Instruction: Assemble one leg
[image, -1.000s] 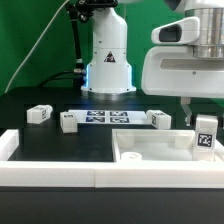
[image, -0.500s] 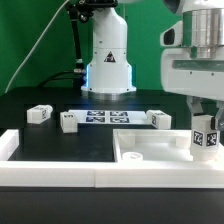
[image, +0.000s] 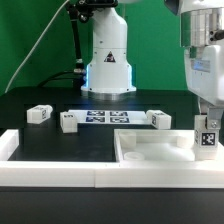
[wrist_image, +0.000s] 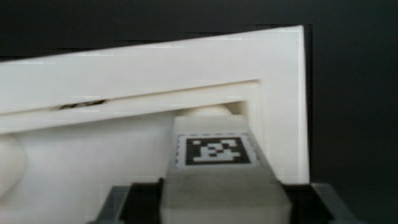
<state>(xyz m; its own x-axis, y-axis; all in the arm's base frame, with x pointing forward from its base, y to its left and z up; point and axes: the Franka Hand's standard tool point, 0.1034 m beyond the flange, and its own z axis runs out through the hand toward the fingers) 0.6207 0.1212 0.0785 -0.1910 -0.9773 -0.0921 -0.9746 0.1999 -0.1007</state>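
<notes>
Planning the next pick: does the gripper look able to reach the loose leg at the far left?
Probably not right now: the gripper is shut on a leg over the panel; the far-left leg lies unobstructed.

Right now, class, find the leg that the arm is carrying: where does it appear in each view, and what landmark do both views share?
Exterior view: the leg is at the far right edge, held in the tool, above the white panel's corner.
Wrist view: the leg sits low in the middle, tag facing the camera, between the tool's dark fingers.
Shared landmark: the white panel with its raised rim.
</notes>
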